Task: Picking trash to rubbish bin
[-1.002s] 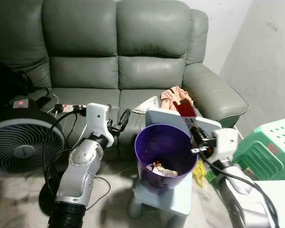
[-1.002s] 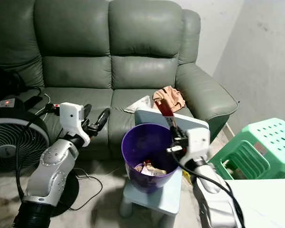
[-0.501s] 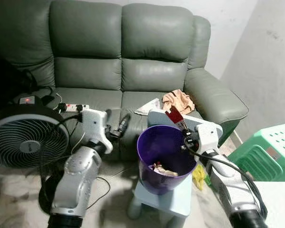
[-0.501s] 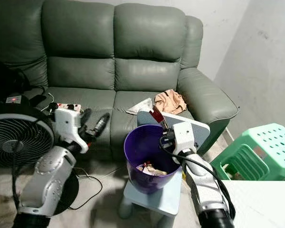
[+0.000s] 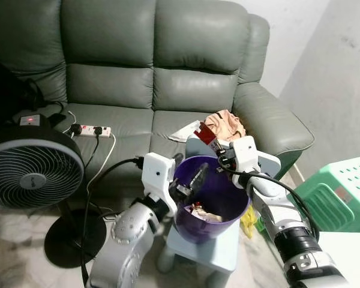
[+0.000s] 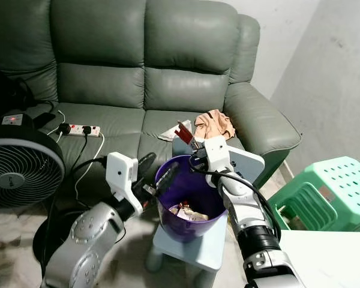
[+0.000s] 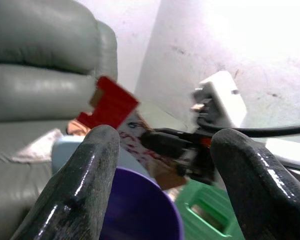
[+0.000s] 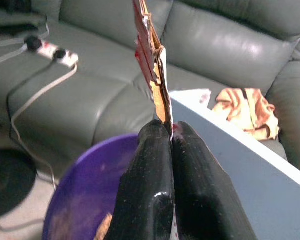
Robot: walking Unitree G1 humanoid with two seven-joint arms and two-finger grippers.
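In the eye views, a purple rubbish bin (image 5: 213, 195) is seen standing on a pale blue stool (image 5: 207, 249) in front of a grey-green leather sofa (image 5: 162, 72). A flat red and white piece of cardboard packaging (image 5: 206, 133) is pinched between the closed fingers of the right gripper (image 5: 219, 153) and is held above the bin's far rim, tilted toward the sofa. The left gripper (image 5: 192, 180) is placed at the bin's near-left rim, its two black fingers spread apart with nothing between them and reaching over the opening. Crumpled wrappers (image 5: 201, 213) are seen lying at the bottom of the bin. Beyond the bin, a peach-coloured cloth (image 5: 228, 124) and a white sheet of paper (image 5: 186, 131) are seen on the sofa seat; a white power strip (image 5: 90, 129) lies on the seat to the bin's left. A black floor fan (image 5: 33, 174) stands to the left of the bin and a green plastic stool (image 5: 342, 192) to its right. In the left wrist view, the fingers (image 7: 85, 175) are shown wide apart, with the red cardboard (image 7: 107, 102) and the right gripper (image 7: 177, 145) framed between them above the bin's purple rim (image 7: 140, 205). In the right wrist view, the fingers (image 8: 150, 185) are shown pressed together on the lower edge of the cardboard (image 8: 150, 60), seen edge-on and standing upward, with the bin's opening (image 8: 90, 200) below.
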